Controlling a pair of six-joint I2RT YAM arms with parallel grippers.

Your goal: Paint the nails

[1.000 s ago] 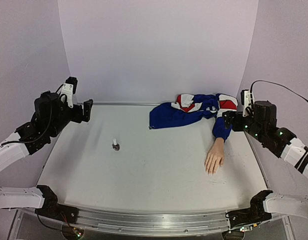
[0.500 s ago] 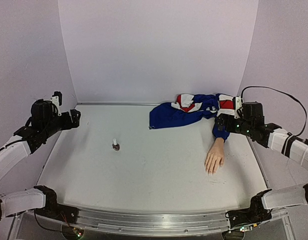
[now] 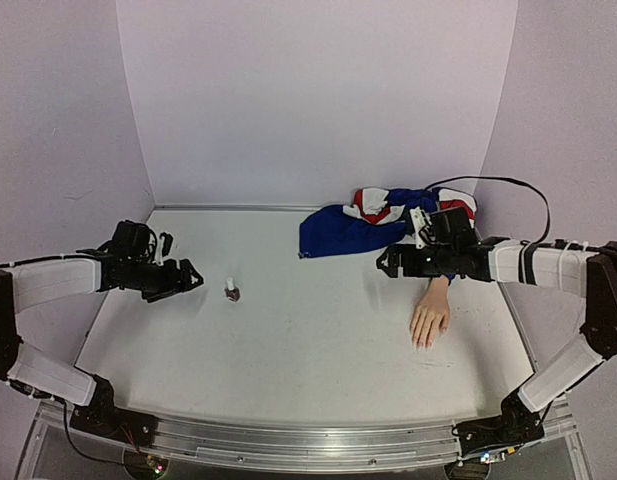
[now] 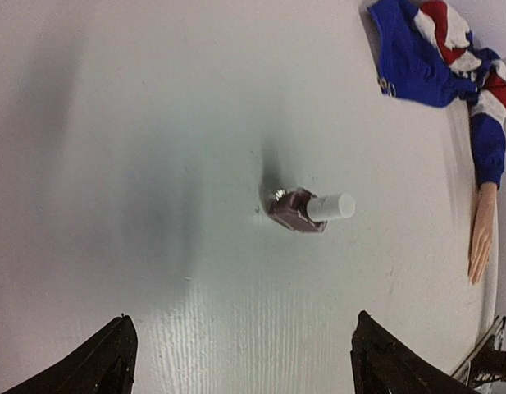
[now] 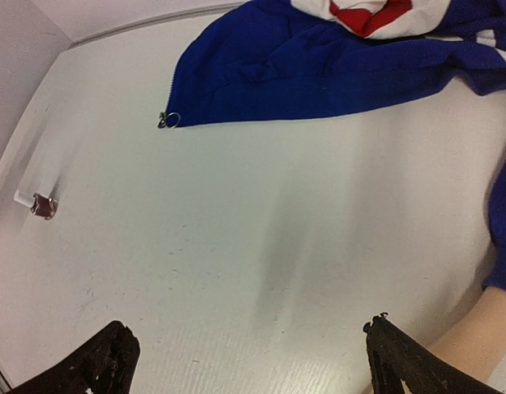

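Spread and empty, the left tool (image 4: 240, 336) faces the small dark white-capped polish bottle (image 4: 300, 209), likely to grasp it; the released right tool (image 5: 248, 328) hovers by the pale mannequin hand (image 3: 429, 318), nails (image 3: 421, 343) resting on the table (image 3: 318, 360).

Table (image 3: 308, 350) seen in plain off-white, walls (image 3: 318, 100) tinted pale lilac, jacket (image 3: 343, 228) coloured deep blue with red and white panels, hand (image 3: 429, 320) finished in pale skin tone, bottle (image 3: 231, 292) tinted dark brownish-red, cap (image 4: 331, 206) left white
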